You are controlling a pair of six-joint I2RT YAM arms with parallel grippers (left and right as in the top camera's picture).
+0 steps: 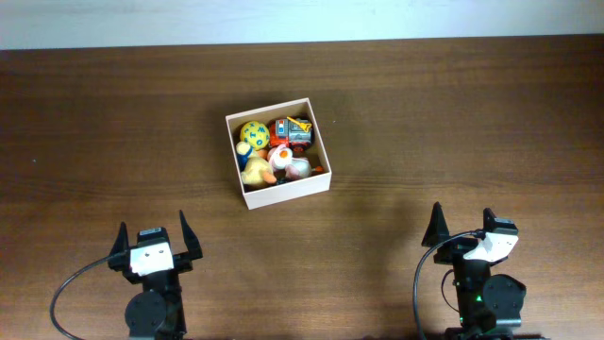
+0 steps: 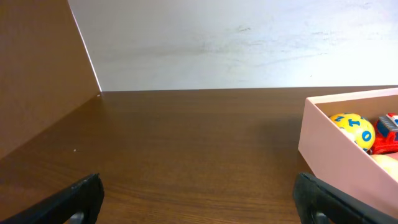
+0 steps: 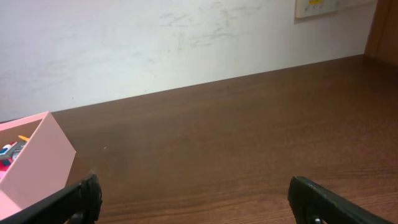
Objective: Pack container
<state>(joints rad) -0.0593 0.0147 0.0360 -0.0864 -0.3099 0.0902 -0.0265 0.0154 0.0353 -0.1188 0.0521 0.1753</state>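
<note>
The container (image 1: 288, 192) sits on the desk (image 1: 425, 113) a little left of centre, well ahead of both arms and turned slightly askew. It is closer to the left end effector (image 1: 152, 225) than to the right end effector (image 1: 462, 215). Both are spread wide and hold nothing, as both wrist views confirm. Each is parked near the desk's near edge, well apart from the box.

Inside we see a ball (image 1: 252, 133), a truck (image 1: 292, 130) and other small toys crowded together. We find no loose toy on the desk in any view, so we judge the packing is at or near its end.

The risks from here come mostly from going back in.
- The box looks light and is not held down. A wide end effector brought down near the near wall could catch the rim and slide or tip it.
- The toys lie packed close, touching one another. Pressing or regrasping one could lever a neighbour up over the shallow wall.
- The ball would roll away across the desk if knocked out.
- From the left wrist only a corner of the box shows, at the right edge. From the right wrist only a sliver shows, at the left edge. A reach guided by either view alone could misjudge where the walls are.
- Both arms reaching for the box at once could collide over it.
</note>
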